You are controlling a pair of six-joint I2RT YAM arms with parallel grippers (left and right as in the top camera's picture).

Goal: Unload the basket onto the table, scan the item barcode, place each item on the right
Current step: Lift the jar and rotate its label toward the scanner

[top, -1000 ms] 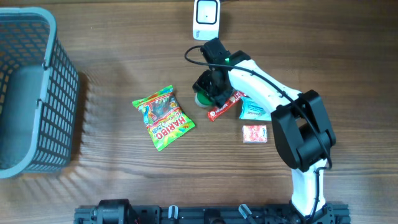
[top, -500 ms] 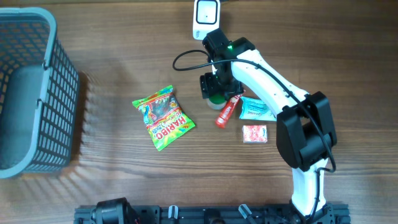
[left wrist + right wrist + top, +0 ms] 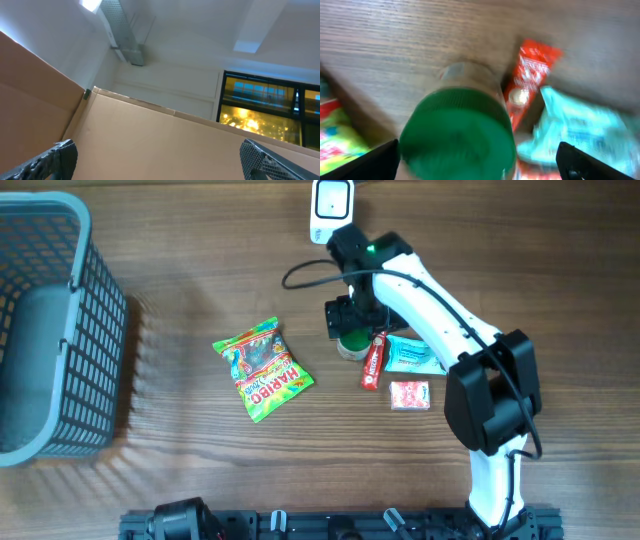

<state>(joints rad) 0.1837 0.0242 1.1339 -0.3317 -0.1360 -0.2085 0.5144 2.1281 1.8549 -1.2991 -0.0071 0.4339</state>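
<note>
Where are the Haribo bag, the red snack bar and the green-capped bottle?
Haribo bag (image 3: 263, 370), overhead view, middle of the pack.
red snack bar (image 3: 374, 361), overhead view, middle of the wrapper.
green-capped bottle (image 3: 457, 134), right wrist view, top of the cap.

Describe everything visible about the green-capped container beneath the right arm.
The green-capped container is a small round jar or bottle: a dark green, plastic-looking cap over a pale translucent body, blurred in the wrist view. It stands upright on the wooden table, seen from almost straight above. A red snack-bar wrapper lies close along one side; whether they touch cannot be told. The right gripper hangs over it, jaws open, a finger on either side, neither on the cap.
</note>
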